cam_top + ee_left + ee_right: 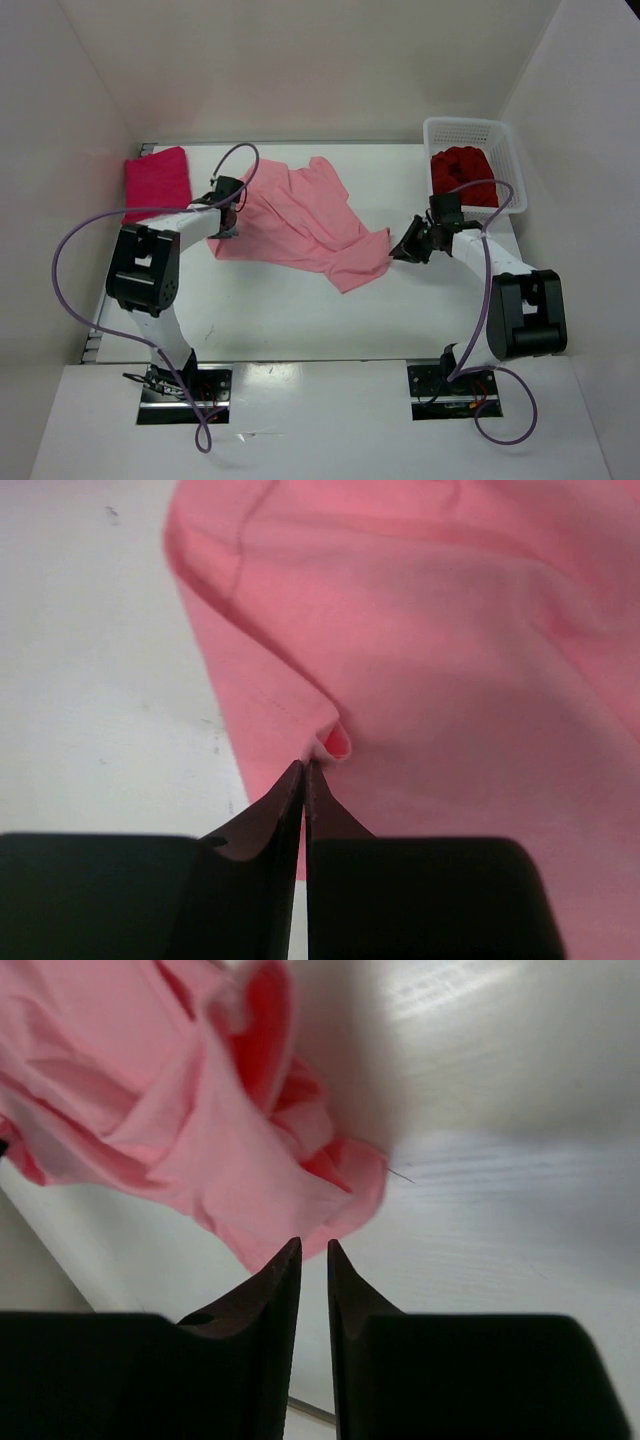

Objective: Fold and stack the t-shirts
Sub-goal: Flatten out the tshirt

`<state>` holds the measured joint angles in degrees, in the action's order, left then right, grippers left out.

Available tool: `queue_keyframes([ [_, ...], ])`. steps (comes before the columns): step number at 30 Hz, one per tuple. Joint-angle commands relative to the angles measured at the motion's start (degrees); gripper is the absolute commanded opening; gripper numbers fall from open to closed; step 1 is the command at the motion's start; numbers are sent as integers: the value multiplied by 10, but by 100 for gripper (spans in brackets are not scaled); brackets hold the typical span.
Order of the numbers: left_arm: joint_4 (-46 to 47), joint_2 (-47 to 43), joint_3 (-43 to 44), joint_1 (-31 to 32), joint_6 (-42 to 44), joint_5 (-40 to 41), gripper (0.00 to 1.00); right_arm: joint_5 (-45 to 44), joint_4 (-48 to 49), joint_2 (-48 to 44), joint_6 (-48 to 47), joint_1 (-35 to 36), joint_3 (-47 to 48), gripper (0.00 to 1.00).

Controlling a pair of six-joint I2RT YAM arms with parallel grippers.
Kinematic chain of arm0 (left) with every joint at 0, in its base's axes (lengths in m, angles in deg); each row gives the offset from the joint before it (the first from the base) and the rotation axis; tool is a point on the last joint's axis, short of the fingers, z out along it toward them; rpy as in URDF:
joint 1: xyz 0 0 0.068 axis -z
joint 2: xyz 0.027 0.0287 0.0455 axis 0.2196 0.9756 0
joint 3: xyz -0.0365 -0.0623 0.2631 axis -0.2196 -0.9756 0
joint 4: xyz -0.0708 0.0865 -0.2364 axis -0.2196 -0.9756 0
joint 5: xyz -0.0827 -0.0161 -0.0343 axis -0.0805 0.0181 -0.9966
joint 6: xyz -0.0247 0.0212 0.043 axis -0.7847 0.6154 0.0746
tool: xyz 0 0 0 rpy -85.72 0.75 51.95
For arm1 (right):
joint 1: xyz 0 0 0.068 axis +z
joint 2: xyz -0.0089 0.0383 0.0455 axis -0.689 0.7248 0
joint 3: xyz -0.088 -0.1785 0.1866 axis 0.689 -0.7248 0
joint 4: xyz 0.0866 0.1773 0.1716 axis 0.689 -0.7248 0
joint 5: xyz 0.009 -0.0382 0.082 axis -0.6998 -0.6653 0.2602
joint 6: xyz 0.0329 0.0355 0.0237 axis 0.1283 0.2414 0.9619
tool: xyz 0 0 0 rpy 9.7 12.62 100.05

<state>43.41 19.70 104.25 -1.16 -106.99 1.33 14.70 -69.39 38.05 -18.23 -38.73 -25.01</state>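
Note:
The light salmon pink t-shirt (300, 220) lies spread and rumpled in the middle of the table. My left gripper (222, 230) is at its left edge, shut on a small pinched fold of the pink cloth (335, 742), with the fingertips (304, 765) pressed together. My right gripper (402, 250) is just off the shirt's right corner (300, 1210); its jaws stand a narrow gap apart (313, 1245) with only table showing between them. The bright magenta-red t-shirt (157, 180) lies folded at the far left. The dark crimson t-shirt (465, 172) is bunched inside the basket.
The white plastic mesh basket (470, 124) stands at the far right corner, just behind my right arm. White walls enclose the table on the left, back and right. Purple cables loop off both arms.

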Motion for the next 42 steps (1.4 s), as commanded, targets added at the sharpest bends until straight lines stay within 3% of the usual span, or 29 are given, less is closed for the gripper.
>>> queue_keyframes([
  [1,-1,-62,6,-12,-21,-13,6,-26,-4,-23,33,-2,-33,20],
  [6,-12,-130,-19,-22,-58,-66,5,-88,9,-23,71,-2,-56,14],
  [9,-12,-161,-40,-35,-88,-109,2,-101,20,-17,85,-2,-62,27],
  [19,-12,-228,-81,-41,-147,-169,1,-52,78,65,72,-2,-62,33],
  [30,-13,-266,-98,-41,-136,-175,0,-56,96,124,83,36,-41,38],
  [32,-19,-278,-98,-41,-130,-169,0,-56,96,140,83,36,-35,32],
  [33,-19,-278,-98,-41,-130,-169,0,-56,96,140,83,36,-28,19],
  [36,-25,-278,-91,-41,-130,-169,0,-67,90,148,83,41,-21,0],
  [40,-25,-285,-81,-41,-135,-175,0,-103,40,82,83,41,-16,0],
  [42,-31,-285,-67,-41,-136,-175,0,-108,11,7,83,41,-10,0],
])
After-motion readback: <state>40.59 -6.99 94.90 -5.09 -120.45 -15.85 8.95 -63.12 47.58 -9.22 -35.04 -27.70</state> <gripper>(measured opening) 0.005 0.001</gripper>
